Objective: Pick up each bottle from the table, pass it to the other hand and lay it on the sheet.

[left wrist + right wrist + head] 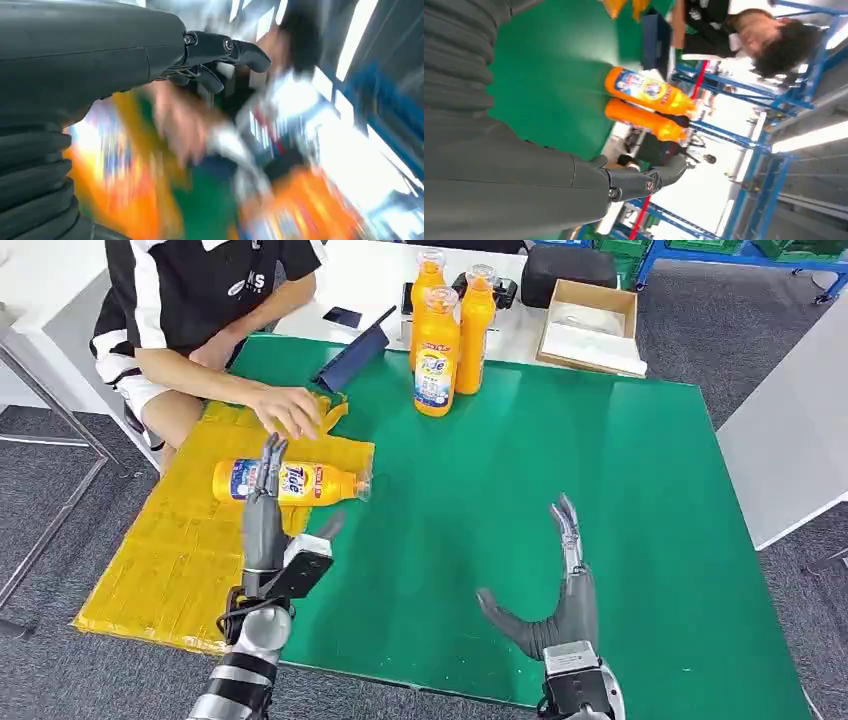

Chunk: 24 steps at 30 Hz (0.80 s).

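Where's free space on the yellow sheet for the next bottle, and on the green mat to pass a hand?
Sheet: bare near half, below the lying bottle; the far end is crowded by the person's hand. Green mat: open middle and right, between the upright bottles and the right robot hand.

Both arms reach forward, left hand (266,525) and right hand (560,610) raised, fingers spread, holding nothing.

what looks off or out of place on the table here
Nothing spilled or damaged. One bottle lies flat on the yellow sheet, as the task wants. A person's hand hovers over the sheet's crumpled far edge. Three bottles stand upright on the green mat.
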{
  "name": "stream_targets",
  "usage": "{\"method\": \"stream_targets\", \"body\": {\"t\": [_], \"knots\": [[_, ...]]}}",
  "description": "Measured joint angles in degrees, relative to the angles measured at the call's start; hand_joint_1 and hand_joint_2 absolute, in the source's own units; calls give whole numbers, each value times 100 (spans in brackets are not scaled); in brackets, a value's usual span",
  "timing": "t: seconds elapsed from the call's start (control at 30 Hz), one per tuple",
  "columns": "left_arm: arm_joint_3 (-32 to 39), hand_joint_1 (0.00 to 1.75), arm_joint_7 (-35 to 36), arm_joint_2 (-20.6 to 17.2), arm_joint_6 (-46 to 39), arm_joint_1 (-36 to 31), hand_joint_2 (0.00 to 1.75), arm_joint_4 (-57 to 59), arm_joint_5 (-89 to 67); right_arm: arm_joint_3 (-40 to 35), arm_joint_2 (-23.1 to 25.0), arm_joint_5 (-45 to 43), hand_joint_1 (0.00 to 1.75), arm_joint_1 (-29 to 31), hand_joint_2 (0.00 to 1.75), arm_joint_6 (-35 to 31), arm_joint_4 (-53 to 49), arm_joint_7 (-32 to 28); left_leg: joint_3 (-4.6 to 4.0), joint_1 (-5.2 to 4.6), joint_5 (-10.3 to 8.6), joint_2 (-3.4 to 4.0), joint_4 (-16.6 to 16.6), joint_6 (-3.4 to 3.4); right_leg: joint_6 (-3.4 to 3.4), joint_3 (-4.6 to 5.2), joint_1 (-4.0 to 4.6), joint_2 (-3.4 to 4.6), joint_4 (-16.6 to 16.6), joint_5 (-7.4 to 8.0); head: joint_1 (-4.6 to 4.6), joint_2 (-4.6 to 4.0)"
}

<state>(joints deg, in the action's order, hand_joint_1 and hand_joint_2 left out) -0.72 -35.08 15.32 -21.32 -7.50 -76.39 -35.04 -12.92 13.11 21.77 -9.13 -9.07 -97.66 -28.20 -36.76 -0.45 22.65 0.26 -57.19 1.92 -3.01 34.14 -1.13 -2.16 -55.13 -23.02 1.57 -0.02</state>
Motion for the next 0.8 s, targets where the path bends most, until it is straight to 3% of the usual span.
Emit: {"method": "stream_targets", "body": {"t": [0.17,0.37,0.5,0.8], "knots": [[-239,0,-86,68,2155,682,175,-2,1728,368,72,-214,0,-387,175,385,37,-158,-1,-1,17,0,0,-7,-6,2,-1,1,1,-13,0,0],[-265,0,-94,76,3263,1026,175,32,2444,1013,216,-409,0,-605,175,615,98,-313,3,1,18,-2,0,-8,-5,-2,1,0,1,-15,2,0],[-287,0,70,55,3509,1235,175,-227,2544,1628,330,-252,0,-683,175,1237,44,-367,2,0,18,0,0,-8,-5,-2,0,1,1,-15,0,0],[-320,0,78,44,3572,1320,175,-346,2669,1963,481,-120,0,-685,175,1329,-4,-407,9,0,18,-1,0,-7,-5,-7,0,1,1,-15,0,2]]}}
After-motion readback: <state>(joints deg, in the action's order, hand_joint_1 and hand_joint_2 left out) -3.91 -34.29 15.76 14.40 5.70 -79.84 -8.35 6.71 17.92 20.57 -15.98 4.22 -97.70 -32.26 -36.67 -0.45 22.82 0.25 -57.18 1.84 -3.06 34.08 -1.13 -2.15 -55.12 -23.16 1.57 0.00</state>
